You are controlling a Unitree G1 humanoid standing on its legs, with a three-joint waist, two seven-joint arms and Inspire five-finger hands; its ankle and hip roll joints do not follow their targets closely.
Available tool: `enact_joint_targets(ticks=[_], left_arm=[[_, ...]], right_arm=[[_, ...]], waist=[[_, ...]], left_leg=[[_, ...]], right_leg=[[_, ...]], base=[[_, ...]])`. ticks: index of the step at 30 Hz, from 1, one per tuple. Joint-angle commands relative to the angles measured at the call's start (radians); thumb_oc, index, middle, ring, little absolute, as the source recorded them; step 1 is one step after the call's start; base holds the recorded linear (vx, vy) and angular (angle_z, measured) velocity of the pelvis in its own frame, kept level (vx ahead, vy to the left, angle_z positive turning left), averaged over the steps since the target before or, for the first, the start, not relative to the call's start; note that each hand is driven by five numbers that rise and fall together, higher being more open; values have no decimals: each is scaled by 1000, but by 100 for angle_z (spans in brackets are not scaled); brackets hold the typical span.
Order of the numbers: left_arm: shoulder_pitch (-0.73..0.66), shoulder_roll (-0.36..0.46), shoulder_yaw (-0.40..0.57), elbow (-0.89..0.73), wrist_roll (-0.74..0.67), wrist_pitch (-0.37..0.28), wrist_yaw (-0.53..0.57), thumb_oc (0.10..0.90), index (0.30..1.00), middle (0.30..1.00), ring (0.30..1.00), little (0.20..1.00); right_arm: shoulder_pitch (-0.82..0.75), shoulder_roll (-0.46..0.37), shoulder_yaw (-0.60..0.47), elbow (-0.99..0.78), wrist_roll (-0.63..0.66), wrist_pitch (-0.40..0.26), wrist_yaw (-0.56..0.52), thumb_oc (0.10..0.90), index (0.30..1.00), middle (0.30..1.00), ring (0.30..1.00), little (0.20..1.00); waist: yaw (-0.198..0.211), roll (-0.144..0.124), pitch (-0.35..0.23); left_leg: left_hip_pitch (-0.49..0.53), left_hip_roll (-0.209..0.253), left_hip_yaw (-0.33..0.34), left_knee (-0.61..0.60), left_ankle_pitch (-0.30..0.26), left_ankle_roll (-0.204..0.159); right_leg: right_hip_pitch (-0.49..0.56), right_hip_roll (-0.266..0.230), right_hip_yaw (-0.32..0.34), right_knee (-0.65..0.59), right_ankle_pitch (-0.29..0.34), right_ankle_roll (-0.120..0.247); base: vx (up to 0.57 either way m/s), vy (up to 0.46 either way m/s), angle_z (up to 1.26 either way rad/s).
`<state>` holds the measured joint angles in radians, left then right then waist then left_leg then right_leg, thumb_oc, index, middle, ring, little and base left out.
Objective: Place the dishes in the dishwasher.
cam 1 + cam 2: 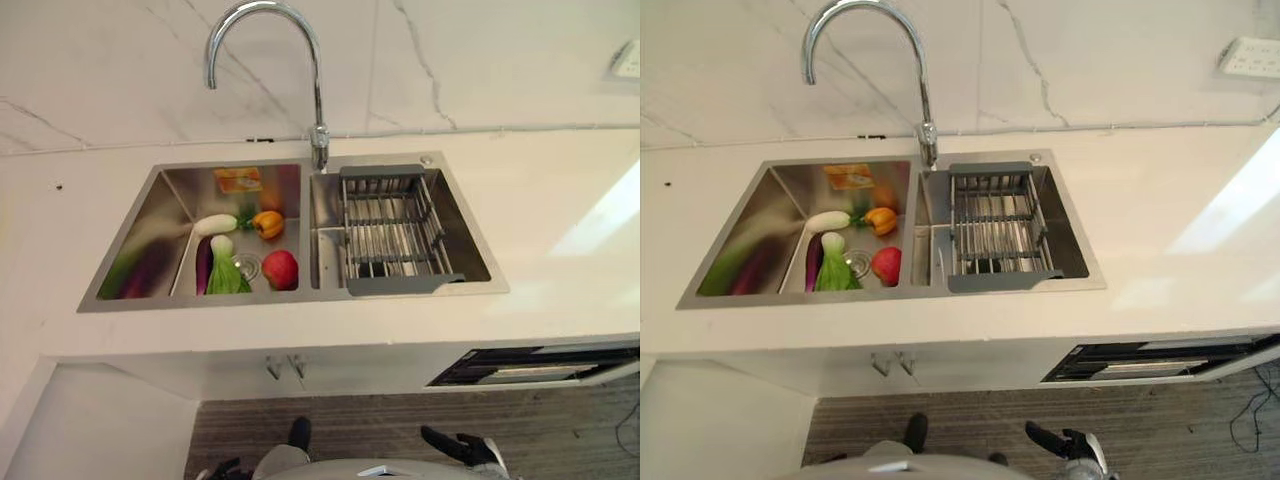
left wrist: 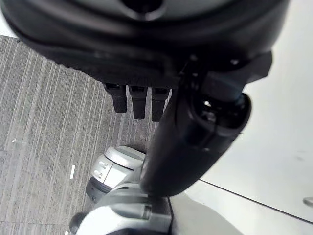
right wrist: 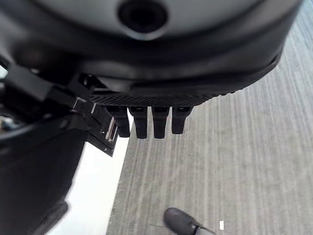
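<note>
Left eye view: no dish to be seen, both robot hands low and empty in front of the counter (image 1: 560,220).

The rack (image 1: 395,235) in the sink's (image 1: 130,240) right basin looks bare. The dishwasher (image 1: 530,365), at 4 o'clock under the counter, stands open a slit with its inside hidden. This fits dishes yet to be fetched, or dishes already loaded. The right robot hand (image 1: 455,443), at 5 o'clock, hangs near the dishwasher with fingers straight and holding nothing; the left robot hand (image 2: 139,100) hangs likewise. Vegetables (image 1: 245,250) lie in the left basin.

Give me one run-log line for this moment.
left hand: open, moving, low | right hand: open, moving, low | sink: vegetables in left basin, rack in right
</note>
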<state>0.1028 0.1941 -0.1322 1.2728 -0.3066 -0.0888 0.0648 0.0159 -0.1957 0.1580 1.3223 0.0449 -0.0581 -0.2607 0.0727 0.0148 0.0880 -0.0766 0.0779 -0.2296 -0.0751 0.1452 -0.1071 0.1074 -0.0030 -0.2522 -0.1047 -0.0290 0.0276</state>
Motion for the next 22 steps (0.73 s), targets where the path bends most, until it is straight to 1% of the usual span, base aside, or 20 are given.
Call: enact_joint_targets(ticks=[1, 3, 4, 5, 6, 7, 8, 10, 11, 12, 13, 15, 17, 22], left_arm=[[-88, -31, -31, 10, -4, -16, -28, 800, 900, 900, 900, 900], [-91, -35, -49, 5, 9, -14, -29, 800, 900, 900, 900, 900], [-95, -39, -53, 2, 11, -11, -31, 800, 900, 900, 900, 900], [-99, -40, -53, 3, 9, -8, -33, 800, 900, 900, 900, 900], [-103, -42, -51, 4, 5, -4, -35, 800, 900, 900, 900, 900], [-106, -42, -47, 7, 5, -1, -38, 800, 900, 900, 900, 900], [-104, -43, -44, 8, 4, 0, -41, 800, 900, 900, 900, 900], [-97, -44, -38, 25, 6, 0, -48, 800, 900, 900, 900, 900], [-92, -49, -37, 35, 3, 1, -53, 800, 900, 900, 900, 900], [-89, -51, -43, 47, 23, 10, -68, 800, 900, 900, 900, 900], [-86, -51, -45, 53, 41, 14, -74, 800, 900, 900, 900, 900], [-81, -51, -56, 54, 69, 14, -80, 800, 900, 900, 900, 900], [-82, -48, -64, 53, 86, 14, -85, 800, 900, 900, 900, 900], [-89, -45, -70, 46, 94, 15, -91, 800, 900, 900, 900, 900]], right_arm=[[-13, -39, -20, 2, 56, -14, 6, 800, 900, 900, 900, 900], [-17, -50, -19, 13, 61, -13, 11, 800, 900, 900, 900, 900], [-18, -54, -21, 9, 64, -12, 13, 800, 900, 900, 900, 900], [-21, -57, -23, 8, 71, -13, 17, 800, 900, 900, 900, 900], [-28, -59, -23, 7, 79, -11, 19, 800, 900, 900, 900, 900], [-35, -62, -23, 6, 86, -10, 22, 800, 900, 900, 900, 900], [-41, -64, -21, 8, 90, -8, 28, 800, 900, 900, 900, 900], [-55, -71, -11, 17, 81, -7, 35, 800, 900, 900, 900, 900], [-60, -71, -10, 22, 77, -5, 37, 800, 900, 900, 900, 900], [-57, -68, -19, 52, 77, 13, 50, 800, 900, 900, 900, 900], [-57, -63, -23, 50, 87, 14, 63, 800, 900, 900, 900, 900], [-52, -55, -25, 51, 96, 17, 76, 800, 900, 900, 900, 900], [-46, -46, -27, 53, 101, 23, 90, 800, 900, 900, 900, 900], [-44, -30, -18, 52, 100, 30, 104, 800, 900, 900, 900, 900]], waist=[[-12, -24, 27], [-19, -15, 40], [-23, -13, 48], [-28, -17, 56], [-32, -23, 61], [-40, -31, 63], [-39, -35, 61], [-37, -42, 52], [-43, -35, 42], [-55, -26, 23], [-58, -21, 8], [-63, -10, -14], [-68, -6, -27], [-69, -6, -32]], left_leg=[[29, 19, 20, -12, -44, -30], [16, 39, 35, -12, -20, -42], [6, 47, 59, -4, -11, -43], [2, 51, 97, 8, -11, -34], [-5, 55, 150, 32, -19, -21], [-5, 56, 205, 63, -44, -3], [6, 53, 228, 97, -79, 4], [35, 25, 215, 152, -156, 13], [64, 29, 221, 134, -161, 15], [93, 39, 258, 100, -146, 16], [111, 38, 272, 71, -144, 16], [147, 33, 280, 23, -144, 17], [171, 27, 290, -7, -143, 19], [187, 10, 297, -12, -163, 30]], right_leg=[[-5, -78, -29, 62, -14, 97], [3, -66, -40, 55, -20, 85], [4, -67, -43, 52, -20, 84], [5, -71, -42, 50, -16, 81], [3, -77, -42, 47, -10, 79], [-5, -87, -45, 48, -1, 76], [-13, -93, -38, 50, 5, 73], [-27, -105, -17, 54, 16, 69], [-32, -102, -14, 55, 16, 69], [-37, -102, -24, 46, 26, 79], [-35, -103, -24, 38, 35, 84], [-28, -110, -20, 28, 47, 96], [-21, -122, -17, 23, 57, 104], [-14, -141, -10, 22, 69, 115]], base=[[-74, -157, 33], [-96, -119, 27], [-119, -66, 23], [-136, -33, 20], [-154, -30, 15], [-136, -4, 9], [-99, 12, 5], [-29, 52, -1], [8, 144, -16], [57, 160, -13], [90, 162, 2], [111, 124, 15], [72, 126, 14], [23, 87, -1]])
